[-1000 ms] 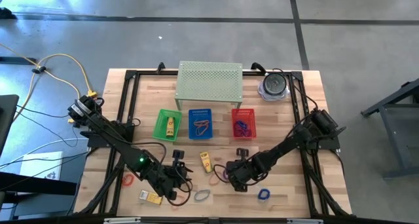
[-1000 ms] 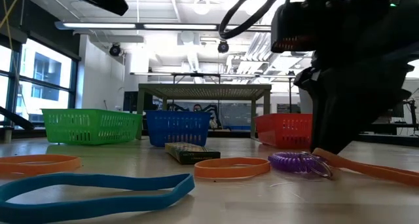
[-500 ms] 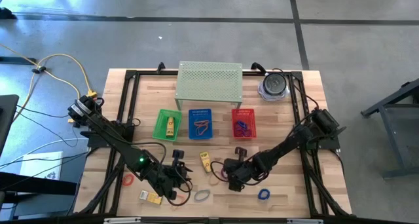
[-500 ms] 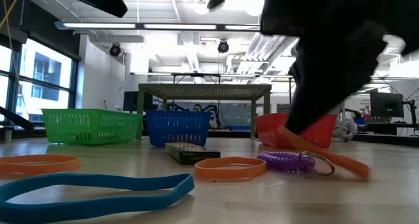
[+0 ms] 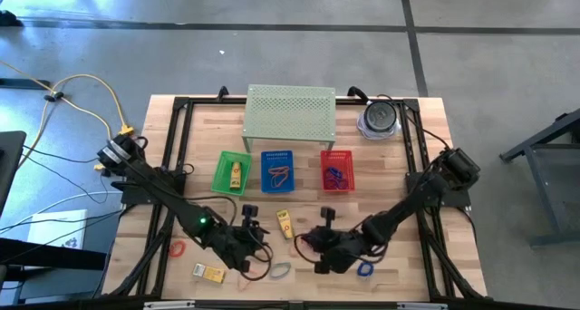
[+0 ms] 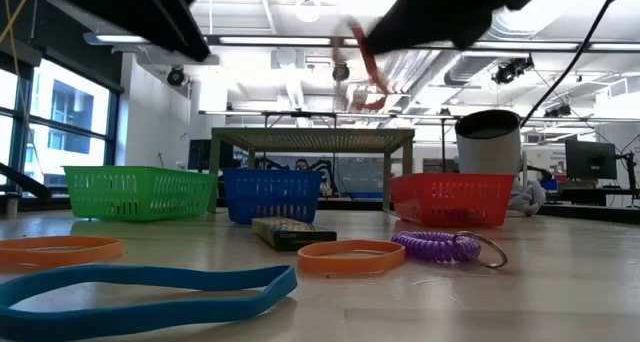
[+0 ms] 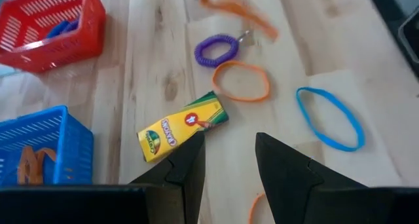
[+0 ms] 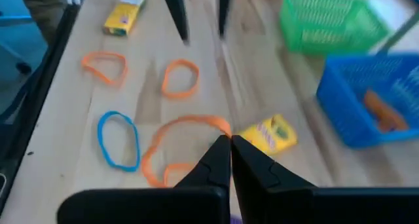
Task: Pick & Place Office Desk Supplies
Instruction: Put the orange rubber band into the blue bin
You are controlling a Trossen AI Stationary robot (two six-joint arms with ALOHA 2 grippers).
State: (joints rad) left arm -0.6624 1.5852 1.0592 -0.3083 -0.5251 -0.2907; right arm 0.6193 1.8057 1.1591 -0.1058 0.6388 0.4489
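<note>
Clamped together on an orange rubber band point(image 8: 186, 129), the right gripper point(image 8: 230, 145) has its jaws pinched at the loop's rim, and the band hangs from them above the front of the worktop point(image 5: 399, 210). Beside it, the left gripper point(image 7: 226, 149) hovers well above the wood with its jaws parted and nothing between them, just short of a yellow crayon packet point(image 7: 182, 126). Along the front edge lie a blue band point(image 6: 150, 287), two more orange bands point(image 6: 350, 255), a purple coiled loop point(image 6: 440, 246) with a metal ring, a red band point(image 5: 178, 249) off to the left, another yellow packet point(image 5: 208, 274) and a small blue loop point(image 5: 365, 269) on the right. Farther back stand three little baskets in a row: the green basket point(image 5: 220, 172) with a yellow packet in it, the blue basket point(image 5: 266, 158) holding an orange band, and the red basket point(image 5: 349, 171) with blue loops inside. Behind them sits the pale green perforated shelf point(image 5: 290, 109), and at the far right corner a round grey-and-clear object point(image 5: 380, 118).
</note>
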